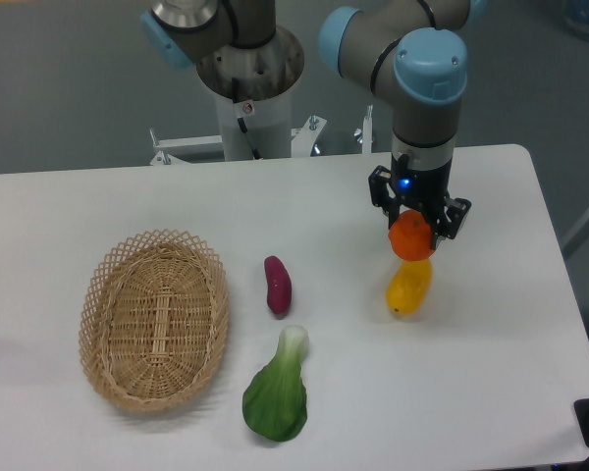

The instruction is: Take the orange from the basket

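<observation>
One fixed camera looks steeply down over the whole white table (128, 206) from its front.

Basket (155, 319): tan woven wicker, rough, matt, with a lacy open-weave rim. Orange (410, 237): smooth bright skin, slight sheen. Gripper (417, 221): black, hard-looking, matt, one small blue light glowing above it. Arm (427, 93): grey metal-look tubes, satin finish, with smooth light-blue plastic joint caps. Table (98, 201): white, smooth, flat, faintly reflective. Yellow fruit (409, 285): smooth, waxy-looking skin. Purple vegetable (277, 284): smooth, dull magenta skin. Bok choy (276, 392): green leaves slightly crinkled, pale smooth stalk. Floor behind: grey, matt.
</observation>
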You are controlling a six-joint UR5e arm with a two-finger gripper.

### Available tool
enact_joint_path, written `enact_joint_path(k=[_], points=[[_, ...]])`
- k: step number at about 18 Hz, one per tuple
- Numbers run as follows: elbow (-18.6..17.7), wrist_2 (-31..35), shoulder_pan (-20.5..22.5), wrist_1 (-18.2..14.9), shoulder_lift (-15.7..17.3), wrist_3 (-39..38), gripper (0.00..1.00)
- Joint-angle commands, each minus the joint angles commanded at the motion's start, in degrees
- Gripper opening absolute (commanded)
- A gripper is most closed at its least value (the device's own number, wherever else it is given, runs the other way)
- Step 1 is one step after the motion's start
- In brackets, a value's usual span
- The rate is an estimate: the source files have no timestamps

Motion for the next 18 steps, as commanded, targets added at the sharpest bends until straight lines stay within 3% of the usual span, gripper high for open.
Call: enact_joint_path(k=[18], points=[[0.2, -0.6, 0.3, 0.3, -0.1, 0.0, 0.68]])
